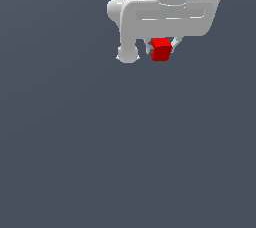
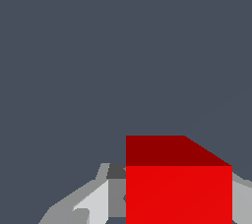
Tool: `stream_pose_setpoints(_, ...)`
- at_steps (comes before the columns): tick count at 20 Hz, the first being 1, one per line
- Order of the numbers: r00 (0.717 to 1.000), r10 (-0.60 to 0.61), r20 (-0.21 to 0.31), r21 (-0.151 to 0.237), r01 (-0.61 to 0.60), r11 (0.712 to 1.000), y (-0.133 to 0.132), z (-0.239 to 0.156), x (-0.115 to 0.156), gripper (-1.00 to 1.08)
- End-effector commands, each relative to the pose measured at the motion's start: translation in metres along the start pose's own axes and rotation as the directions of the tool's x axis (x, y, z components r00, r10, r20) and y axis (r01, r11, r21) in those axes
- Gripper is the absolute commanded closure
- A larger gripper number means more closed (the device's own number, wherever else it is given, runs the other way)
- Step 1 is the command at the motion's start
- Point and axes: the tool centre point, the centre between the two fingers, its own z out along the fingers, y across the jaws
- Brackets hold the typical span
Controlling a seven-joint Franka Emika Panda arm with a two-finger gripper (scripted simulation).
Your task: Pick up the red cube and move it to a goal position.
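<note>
Red cube (image 1: 161, 50) sits clamped between the white gripper's (image 1: 161, 48) fingers (image 2: 96, 201), just beneath the arm's wrist — a small, rigid, likely light block, best pinched on its flat opposite faces — goal position unmarked.
</note>
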Motion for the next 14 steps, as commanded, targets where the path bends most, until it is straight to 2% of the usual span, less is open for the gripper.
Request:
stream_pose_setpoints(1, 1.0, 0.0, 0.001, 0.0, 0.0, 1.0, -0.002, -0.024, 0.0, 1.08)
stream_pose_setpoints(7, 1.0, 0.0, 0.001, 0.0, 0.0, 1.0, -0.006, -0.064, 0.001, 1.08)
stream_pose_setpoints(14, 1.0, 0.001, 0.0, 0.0, -0.001, 1.0, -0.008, -0.089, 0.002, 1.08)
